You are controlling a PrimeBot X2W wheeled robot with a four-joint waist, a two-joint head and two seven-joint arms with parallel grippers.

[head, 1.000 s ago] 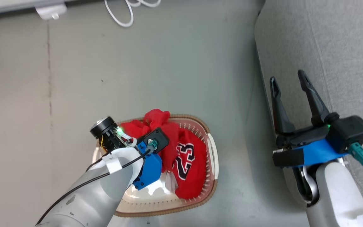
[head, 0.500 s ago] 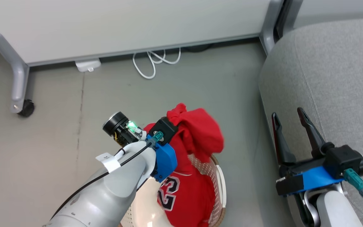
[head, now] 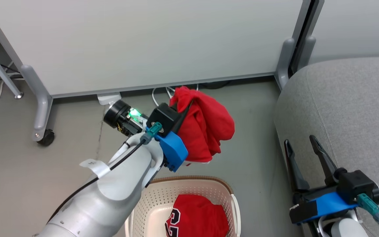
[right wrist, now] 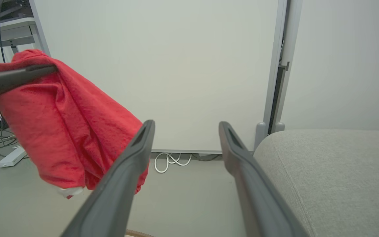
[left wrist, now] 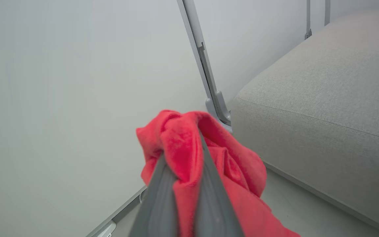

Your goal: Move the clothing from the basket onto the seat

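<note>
Grey floor (head: 21, 184), white partition (head: 143, 42) behind. Grey sofa (head: 341, 108) at right. Laundry basket (head: 183, 194) low, numbered jersey (head: 199, 217) inside. Left gripper (left wrist: 183, 148) clamped on red garment (head: 209, 128), hanging clear above basket, sofa rightward of fingers. Right gripper (head: 299, 140) fingers apart, empty, nearer sofa.

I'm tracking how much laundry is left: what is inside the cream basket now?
One bright red fabric garment with black-and-white lettering lies in the cream perforated plastic basket. Anything beneath it is covered; the basket's near end is cut off.
</note>
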